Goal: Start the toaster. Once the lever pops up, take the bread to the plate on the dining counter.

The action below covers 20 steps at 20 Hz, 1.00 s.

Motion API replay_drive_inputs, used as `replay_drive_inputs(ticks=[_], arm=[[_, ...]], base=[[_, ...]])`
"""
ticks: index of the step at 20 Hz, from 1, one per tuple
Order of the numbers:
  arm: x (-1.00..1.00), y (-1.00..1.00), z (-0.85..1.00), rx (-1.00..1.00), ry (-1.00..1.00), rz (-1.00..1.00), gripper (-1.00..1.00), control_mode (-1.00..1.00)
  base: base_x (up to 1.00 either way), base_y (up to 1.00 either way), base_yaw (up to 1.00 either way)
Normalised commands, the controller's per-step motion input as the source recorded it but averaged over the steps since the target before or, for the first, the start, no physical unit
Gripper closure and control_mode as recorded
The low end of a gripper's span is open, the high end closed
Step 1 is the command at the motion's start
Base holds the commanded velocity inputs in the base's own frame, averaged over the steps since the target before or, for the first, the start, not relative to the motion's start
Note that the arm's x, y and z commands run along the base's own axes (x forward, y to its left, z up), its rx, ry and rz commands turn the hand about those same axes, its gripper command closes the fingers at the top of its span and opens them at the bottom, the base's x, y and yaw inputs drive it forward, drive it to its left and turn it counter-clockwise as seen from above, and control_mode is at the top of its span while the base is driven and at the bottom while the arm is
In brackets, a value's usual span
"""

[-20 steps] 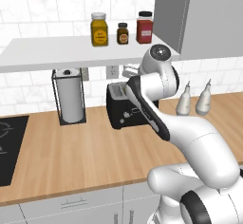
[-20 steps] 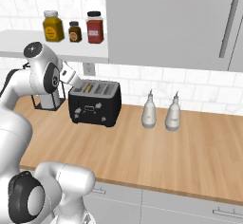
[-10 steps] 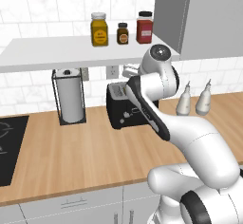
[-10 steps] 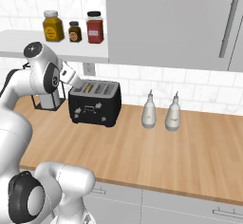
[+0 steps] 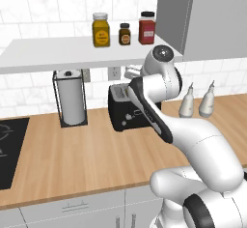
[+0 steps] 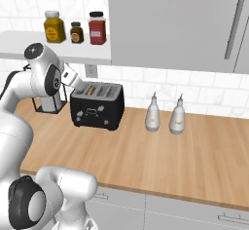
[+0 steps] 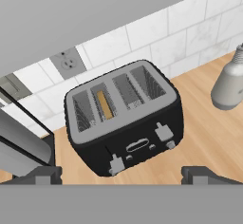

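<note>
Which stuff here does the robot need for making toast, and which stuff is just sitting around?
Needed for the job:
toaster
bread, sitting in the toaster's second slot
gripper, hovering above the toaster

Just sitting around:
paper towel roll
two grey bottles on the counter
three jars on the shelf
wall outlet
stovetop

White arm (image 5: 202, 145), dark joints

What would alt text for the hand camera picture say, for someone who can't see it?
A black boxy four-slot toaster seen from above on a light wooden counter, with a tan slice of bread sunk in its second slot from the left. Behind it are white wall tiles and a power outlet.
</note>
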Motion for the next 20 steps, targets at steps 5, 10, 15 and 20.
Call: replay_drive_inputs(ticks=[5,10,15,20], arm=[[0.00,0.00,0.00,0.00,0.00,0.00,-1.00,-1.00],[0.00,0.00,0.00,0.00,0.00,0.00,-1.00,-1.00],[0.00,0.00,0.00,0.00,0.00,0.00,-1.00,-1.00],[0.00,0.00,0.00,0.00,0.00,0.00,-1.00,-1.00]], base=[[0.00,0.00,0.00],[0.00,0.00,0.00],[0.00,0.00,0.00],[0.00,0.00,0.00]])
